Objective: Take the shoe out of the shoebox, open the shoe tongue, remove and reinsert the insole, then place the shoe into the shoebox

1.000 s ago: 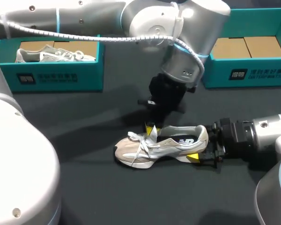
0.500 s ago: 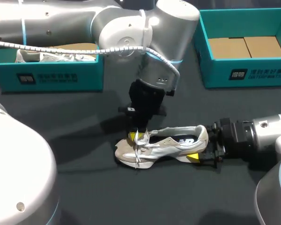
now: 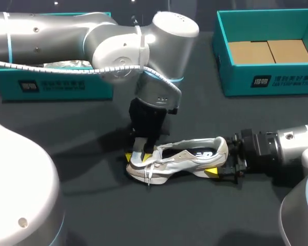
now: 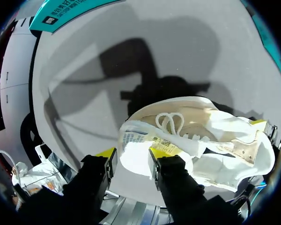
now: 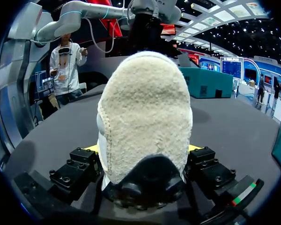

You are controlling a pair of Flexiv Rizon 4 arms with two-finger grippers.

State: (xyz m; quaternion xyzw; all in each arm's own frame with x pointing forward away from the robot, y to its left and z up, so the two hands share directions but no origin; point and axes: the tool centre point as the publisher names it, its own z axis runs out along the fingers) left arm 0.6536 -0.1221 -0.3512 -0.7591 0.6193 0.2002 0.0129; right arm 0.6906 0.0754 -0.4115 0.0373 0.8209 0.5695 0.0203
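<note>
since a second ago the left arm (image 3: pixel 118 46) has swung toward the head view's left, taking its gripper from the shoe's opening out over the forefoot. the shoe and the right arm have kept their places.

at far left the teal left shoebox (image 3: pixel 66 84) sits at the back of the dark table (image 3: pixel 195 215), mostly hidden behind the arm. the left arm bends down steeply from the upper left. the left gripper (image 3: pixel 141 154) points down at the laces, its yellow tips closed on the tongue (image 4: pixel 136 140) from both sides.

the shoe (image 3: pixel 179 159) stands sole-down at mid-table, its long axis running left to right, toe toward the left and heel toward the right.

the right arm (image 3: pixel 292 146) lies low and level. the right gripper (image 3: pixel 227 159) clamps the heel between its fingers. the right shoebox (image 3: pixel 267 82) stands open at the back right.
</note>
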